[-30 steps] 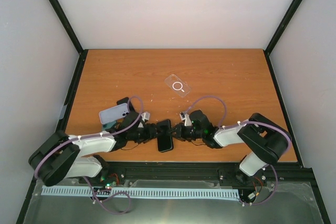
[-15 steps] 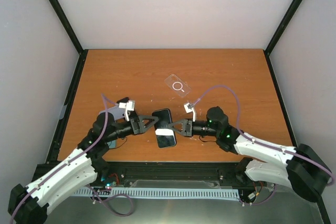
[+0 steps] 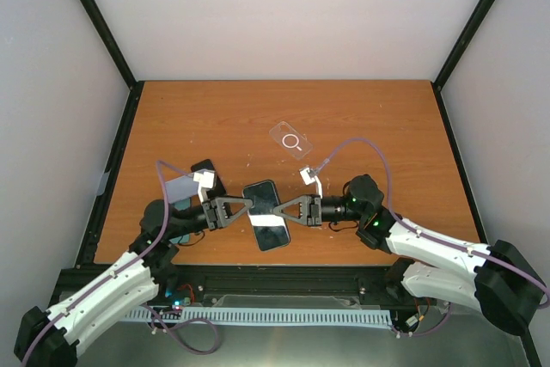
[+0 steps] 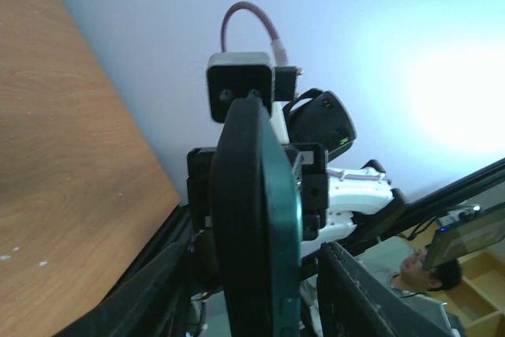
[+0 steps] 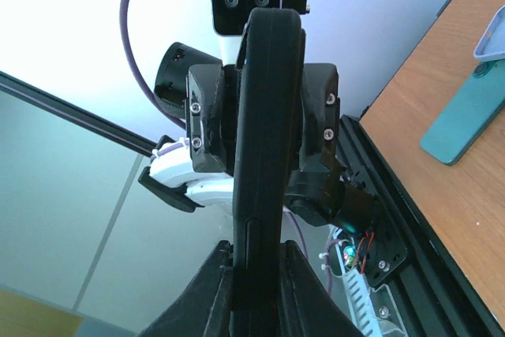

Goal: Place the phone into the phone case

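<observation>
My right jaws tight on dark phone, my left jaws half spread round its other end, contact unclear, clear phone case flat on desk beyond

No words, numbers or brand names can be read on anything here. The only mark is a white ring with a short line next to it. It is on the clear phone case, lying past the right claw, well apart from it.
</observation>
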Controlling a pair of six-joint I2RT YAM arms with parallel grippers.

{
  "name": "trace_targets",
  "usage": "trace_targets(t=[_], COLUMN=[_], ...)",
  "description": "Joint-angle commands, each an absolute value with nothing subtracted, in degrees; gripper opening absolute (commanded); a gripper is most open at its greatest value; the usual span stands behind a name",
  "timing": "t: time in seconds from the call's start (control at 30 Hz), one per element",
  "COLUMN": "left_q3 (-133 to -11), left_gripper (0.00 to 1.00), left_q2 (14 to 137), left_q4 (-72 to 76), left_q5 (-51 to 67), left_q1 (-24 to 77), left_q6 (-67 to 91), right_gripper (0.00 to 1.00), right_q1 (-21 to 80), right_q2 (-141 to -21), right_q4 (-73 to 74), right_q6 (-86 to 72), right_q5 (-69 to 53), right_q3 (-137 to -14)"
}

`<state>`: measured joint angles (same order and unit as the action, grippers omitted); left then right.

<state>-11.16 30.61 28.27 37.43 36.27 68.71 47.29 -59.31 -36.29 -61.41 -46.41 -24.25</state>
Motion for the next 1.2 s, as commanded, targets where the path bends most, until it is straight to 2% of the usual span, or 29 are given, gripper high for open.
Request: trace_targets(t=[0.0, 0.13, 0.2, 0.23, 0.37, 0.47, 0.5, 0.57, 0.6, 0.7, 0.73, 0.77, 0.83, 0.87, 1.07, 1.1, 1.17], left_q3=[-11.02, -11.06, -11.07, -11.01, -11.35, -12.75, -13.16, -13.44, -13.40, -13.08, -12.87, -12.64, -12.37, -12.50, -13.03, -13.22, -13.97], left_gripper=[0.40, 0.22, 0.04, 0.01, 0.00, 0.00, 0.03, 0.23, 0.28, 0.32, 0.29, 0.23, 0.03, 0.01, 0.00, 0.00, 0.00], left_q2=[31.19, 32.19, 32.27, 32.20, 31.99, 32.45, 32.59, 32.57, 32.34, 31.37, 31.04, 30.69, 30.11, 29.89, 30.21, 30.44, 30.85], left_q4=[37.04, 38.30, 38.20, 37.90, 35.59, 32.30, 31.57, 31.45, 31.65, 32.45, 32.59, 32.64, 31.57, 30.12, 26.11, 25.61, 23.79], left_q5=[38.55, 38.50, 38.22, 37.97, 36.84, 36.24, 36.29, 36.32, 36.24, 35.77, 35.43, 35.05, 33.80, 33.02, 31.96, 32.22, 32.66], left_q1=[36.00, 36.04, 36.03, 36.03, 36.00, 36.03, 36.03, 36.04, 35.99, 36.03, 36.03, 36.04, 36.04, 36.04, 36.04, 36.00, 36.03], left_q6=[71.13, 71.54, 71.69, 71.83, 71.44, 70.76, 70.62, 70.83, 71.18, 72.19, 72.50, 72.70, 73.22, 73.30, 71.61, 71.40, 70.66], right_gripper=[0.06, 0.07, 0.09, 0.14, 0.19, 0.17, 0.14, 0.10, 0.09, 0.09, 0.09, 0.09, 0.10, 0.11, 0.28, 0.28, 0.20], right_q1=[47.72, 47.72, 47.72, 47.72, 47.67, 47.72, 47.72, 47.72, 47.67, 47.72, 47.70, 47.72, 47.72, 47.72, 47.65, 47.72, 47.68], right_q2=[-57.77, -58.18, -58.37, -58.48, -59.00, -59.57, -59.79, -60.11, -60.17, -59.55, -59.24, -58.87, -58.34, -58.12, -56.58, -56.36, -56.24], right_q4=[-41.82, -41.79, -41.68, -41.60, -39.51, -39.98, -40.59, -43.33, -45.03, -46.62, -46.03, -44.68, -42.91, -42.21, -37.02, -35.94, -34.65], right_q6=[-62.96, -62.43, -62.29, -62.10, -61.18, -62.08, -62.65, -64.42, -65.45, -66.67, -66.36, -65.79, -64.56, -64.21, -62.90, -62.52, -62.25], right_q5=[-48.54, -48.73, -48.42, -48.12, -46.76, -46.26, -46.23, -46.57, -46.72, -46.95, -47.01, -46.94, -46.77, -46.57, -43.71, -43.00, -41.66], right_q3=[-24.70, -24.44, -24.29, -24.20, -24.70, -24.83, -24.82, -24.17, -23.72, -22.98, -22.92, -22.94, -22.95, -22.92, -23.70, -24.07, -24.81])
